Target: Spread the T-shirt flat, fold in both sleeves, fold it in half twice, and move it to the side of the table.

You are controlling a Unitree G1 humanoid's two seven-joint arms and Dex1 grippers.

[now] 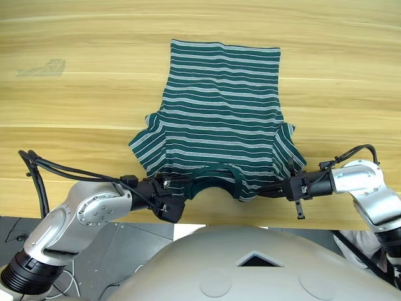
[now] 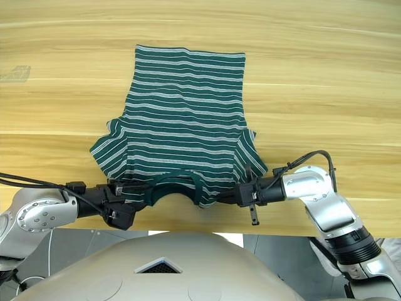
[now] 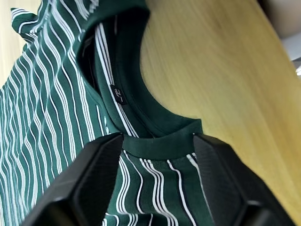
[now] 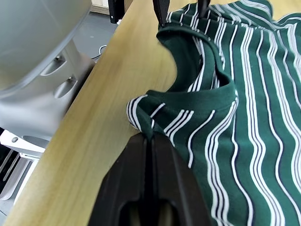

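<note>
Logging the left eye view first: what lies where? (A)

One shirt (image 1: 222, 119) on one table (image 1: 75, 125), long axis running 6 to 12 o'clock, collar (image 1: 216, 172) at 6 by the near edge, hem at 12. Two sleeves flare out at 8 and 4. The left gripper (image 1: 168, 189) sits at the shirt's 7, the right gripper (image 1: 280, 187) at its 5, one on each shoulder either side of the collar. (B)

Right eye view? (A)

Same layout. Each arm is equally near its own shoulder, and all the cloth lies toward 12 from both grippers. (B)

Left wrist view: is it gripping? (A)

No. Its two fingers (image 3: 94, 160) stand well apart, straddling the collar band, with cloth between them but not pinched. (B)

Right wrist view? (A)

Fingers pressed together with no gap, nipping a small bunch of striped cloth at the shoulder edge beside the collar. (B)

Judgement for the coming move? (A)

Any fold in half should carry the collar end along the axis toward 12. I'd want the left side clamped before lifting; otherwise one corner rises alone and the shirt skews. Count: one shirt, two sleeves, two grippers. (B)
</note>
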